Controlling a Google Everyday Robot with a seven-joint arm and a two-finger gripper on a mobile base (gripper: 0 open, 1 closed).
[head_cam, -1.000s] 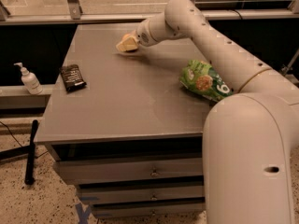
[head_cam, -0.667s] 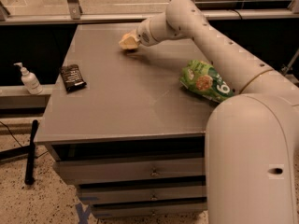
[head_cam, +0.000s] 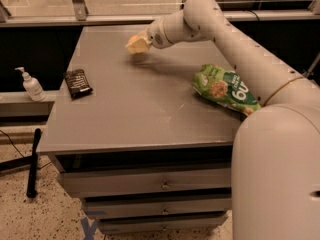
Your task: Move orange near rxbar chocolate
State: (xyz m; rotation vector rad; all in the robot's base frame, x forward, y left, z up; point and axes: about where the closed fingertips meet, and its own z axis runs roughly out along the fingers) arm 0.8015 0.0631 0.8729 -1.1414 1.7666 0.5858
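The rxbar chocolate (head_cam: 77,83) is a flat dark bar lying near the table's left edge. My gripper (head_cam: 137,44) is at the end of the white arm (head_cam: 200,19). It hovers over the far middle of the grey table (head_cam: 140,119), well to the right of and beyond the bar. Its tip points left and down. I see an orange; it is between my shut fingers.
A large green snack bag (head_cam: 225,88) lies at the table's right side, partly behind my arm's base (head_cam: 280,174). A white pump bottle (head_cam: 31,84) stands on a ledge left of the table. Drawers (head_cam: 160,184) are below the top. A black pole (head_cam: 32,164) leans at the floor on the left.
The gripper has edged very slightly toward the far side of the table. The bar and the bag have not moved.
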